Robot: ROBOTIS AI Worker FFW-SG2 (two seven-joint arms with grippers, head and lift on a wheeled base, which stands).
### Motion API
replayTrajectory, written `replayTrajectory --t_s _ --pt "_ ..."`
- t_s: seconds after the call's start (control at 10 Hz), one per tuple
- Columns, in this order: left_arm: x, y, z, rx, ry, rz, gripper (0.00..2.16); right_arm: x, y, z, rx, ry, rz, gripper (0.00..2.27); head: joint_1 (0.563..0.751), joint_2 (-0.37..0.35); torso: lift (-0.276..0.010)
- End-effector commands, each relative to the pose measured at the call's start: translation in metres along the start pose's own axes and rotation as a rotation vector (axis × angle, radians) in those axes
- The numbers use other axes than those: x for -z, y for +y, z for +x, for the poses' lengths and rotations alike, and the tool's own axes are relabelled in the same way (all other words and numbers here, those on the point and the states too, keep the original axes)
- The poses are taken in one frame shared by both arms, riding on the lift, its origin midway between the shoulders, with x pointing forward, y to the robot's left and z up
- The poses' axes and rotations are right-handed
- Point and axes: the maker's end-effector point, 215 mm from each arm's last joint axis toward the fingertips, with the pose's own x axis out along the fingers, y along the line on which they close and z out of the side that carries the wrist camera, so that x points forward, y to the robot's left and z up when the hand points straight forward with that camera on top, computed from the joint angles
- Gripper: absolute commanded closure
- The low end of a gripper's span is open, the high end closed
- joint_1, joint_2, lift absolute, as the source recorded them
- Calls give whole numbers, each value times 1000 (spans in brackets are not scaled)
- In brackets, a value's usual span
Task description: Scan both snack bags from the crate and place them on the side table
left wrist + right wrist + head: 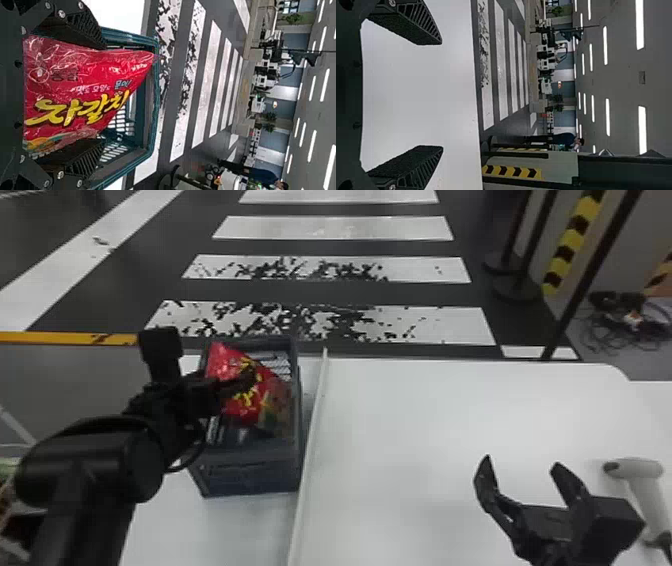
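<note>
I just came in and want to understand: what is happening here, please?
The robot's left gripper is at a red snack bag in the crate; whether it grips the bag is not clear. The right gripper is open over the white table, beside the scanner, not holding anything.

Light is shed by ceiling lamps (607,116); the tabletop (425,415) is brightly lit, and glints are thrown off the bag (59,61).
</note>
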Motion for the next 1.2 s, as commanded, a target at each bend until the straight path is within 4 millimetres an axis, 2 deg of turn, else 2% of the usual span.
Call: replayTrajectory --t_s 0.0,0.1,0.2,0.3,0.4,0.7,1.0,1.1 --pt "3 -6 3 11 10 9 296 0 0 0 0 0 1 46 695 45 -95" --pt "10 -8 4 20 31 20 475 0 0 0 0 0 1 46 695 41 -95" --pt "10 -11 4 38 32 29 880 0 1 0 -1 1 3 49 695 35 -95" --pt "13 -10 4 36 40 34 1730 0 1 1 -2 1 3 49 695 31 -95" --pt "26 -7 3 25 87 41 2145 0 2 0 -3 2 3 49 695 30 -95" --pt "32 -5 1 30 107 63 2142 1 3 0 -4 4 5 49 695 37 -95" --pt "1 -2 -2 -5 16 70 2142 2 3 0 -4 9 4 49 695 41 -95" --pt "-8 -8 -4 4 -2 65 2142 4 1 -2 -1 13 3 49 695 45 -95"
